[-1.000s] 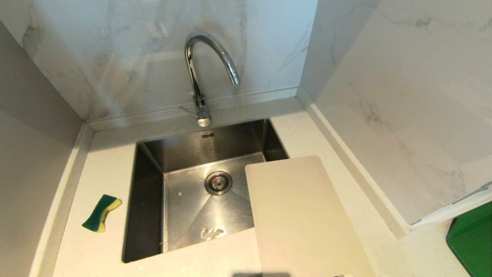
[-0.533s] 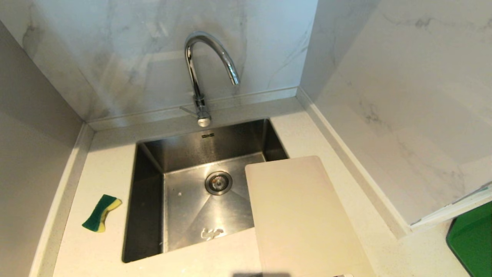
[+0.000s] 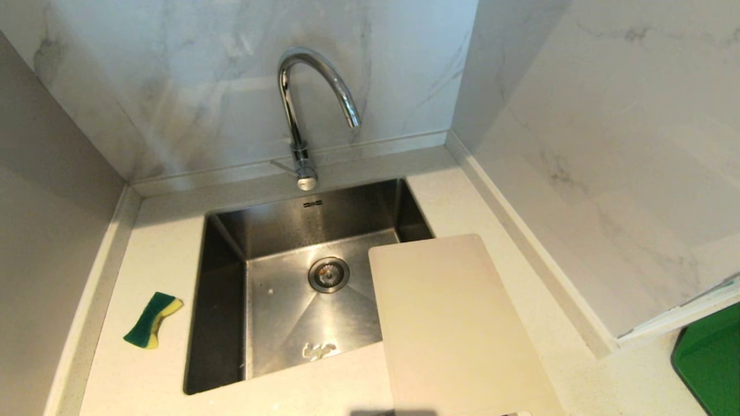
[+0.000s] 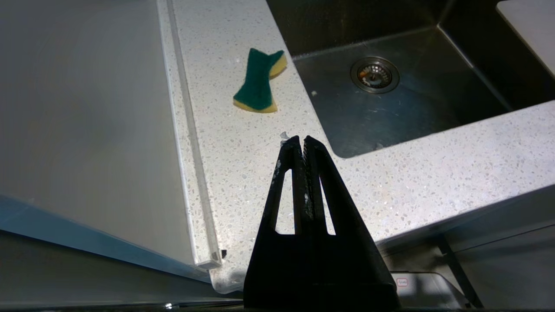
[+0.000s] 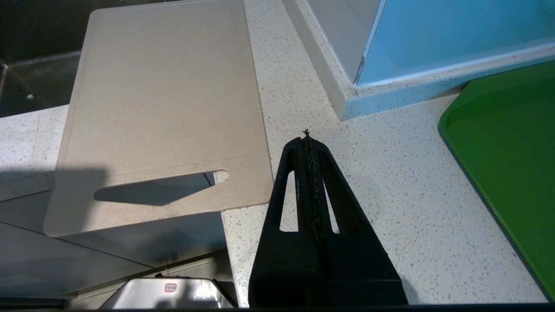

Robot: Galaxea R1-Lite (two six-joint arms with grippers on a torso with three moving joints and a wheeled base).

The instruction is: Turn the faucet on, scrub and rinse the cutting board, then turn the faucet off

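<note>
Chrome faucet [image 3: 306, 110] stands far across the sink [image 3: 222, 300] — our left gripper [image 4: 302, 139] and right gripper [image 5: 307, 138], fingers clenched and empty, hang at the counter [image 3: 156, 370] edge, the left nearer its lever.

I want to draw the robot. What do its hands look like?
Both hands are matt black. The left hand and right hand each have two long, pointed fingers with a narrow cut-out slot, making a tall triangle. Rough ridged pads line the inner faces. No cables or markings show.

Marble-veined wall panels [image 3: 191, 86] are enclosing a speckled white countertop [image 3: 156, 260]; a steel sink basin [image 3: 300, 312] is sitting recessed; daylight is glancing off the panels.
</note>
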